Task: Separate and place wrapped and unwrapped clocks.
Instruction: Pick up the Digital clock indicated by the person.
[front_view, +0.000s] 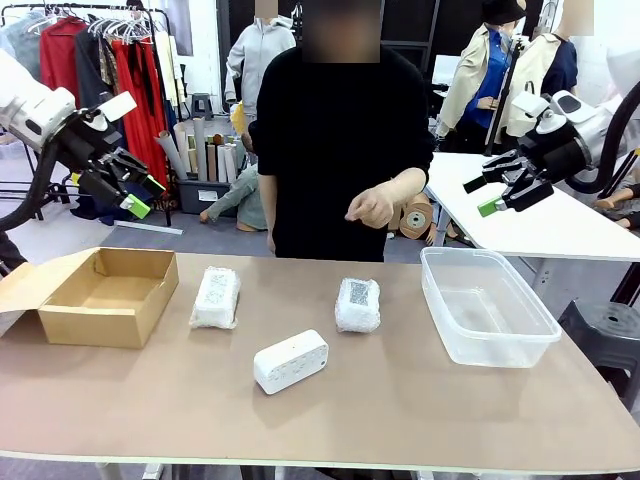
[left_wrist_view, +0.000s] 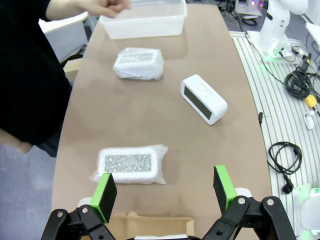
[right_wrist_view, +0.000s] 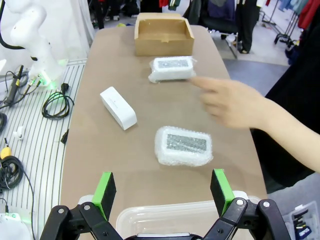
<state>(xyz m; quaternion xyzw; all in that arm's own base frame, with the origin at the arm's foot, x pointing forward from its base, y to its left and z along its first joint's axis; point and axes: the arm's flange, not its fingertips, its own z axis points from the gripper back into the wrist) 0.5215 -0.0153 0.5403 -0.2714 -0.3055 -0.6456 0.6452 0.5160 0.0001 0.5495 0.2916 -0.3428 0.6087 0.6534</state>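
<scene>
The bare clock (front_view: 291, 361) lay on the table (front_view: 420, 420) near its middle, toward the robot's edge. The first wrapped clock (front_view: 216, 297) lay to the bare clock's left and a little farther from the robot, near it but apart. The second wrapped clock (front_view: 358, 305) lay to its right, also a little farther off, near but apart. Well left of the bare clock, beyond the first wrapped one, stood the open cardboard box (front_view: 110, 320). Well right of it stood the clear tub (front_view: 470, 345).

The left gripper (front_view: 143, 196) hung high above and well to the left of the bare clock, on the box side, its jaws spread wide and empty. The right gripper (front_view: 480, 196) hung high above and well to the bare clock's right, on the tub side, its jaws also wide apart with nothing between them. None of the three clocks touched either gripper.

The person's hand (front_view: 372, 207) was raised on the far side of the bare clock, above the second wrapped clock, with one finger extended.
</scene>
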